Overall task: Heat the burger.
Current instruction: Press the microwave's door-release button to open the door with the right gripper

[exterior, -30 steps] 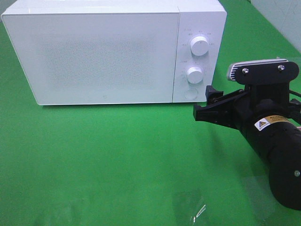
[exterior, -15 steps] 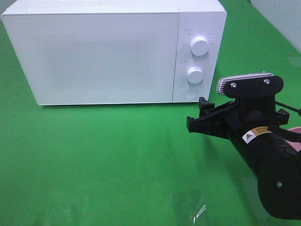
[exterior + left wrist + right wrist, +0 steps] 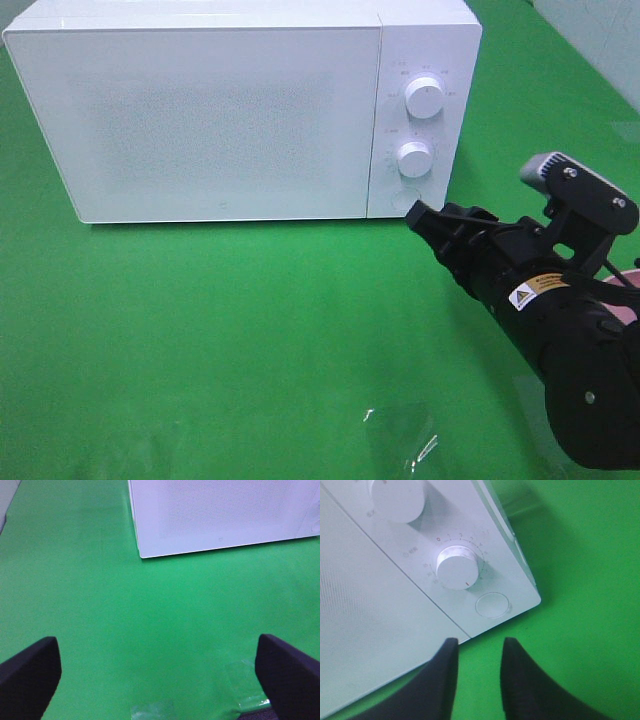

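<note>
1. My left hand [image 3: 160, 680] shows only in its wrist view: the two fingers [image 3: 27, 672] sit wide apart at the lower corners of that frame, with nothing between them, over the green tabletop [image 3: 250, 330].
2. The white microwave [image 3: 200, 120] fills the upper left and centre of the high view, and its door is closed.
3. A clear glossy patch [image 3: 400, 440] lies on the tabletop at lower centre.
4. On the microwave's right panel there is an upper knob [image 3: 425, 98], a lower knob [image 3: 414, 159] and a round button [image 3: 405, 200] under them.
5. My right hand [image 3: 425, 215] reaches in from the lower right, with its tip just beside that button. I cannot tell whether they touch.
6. In the right wrist view its fingers [image 3: 520, 680] are drawn close, with a slim strip of green between them and nothing gripped.
7. I cannot tell where the burger is: no view shows it.
</note>
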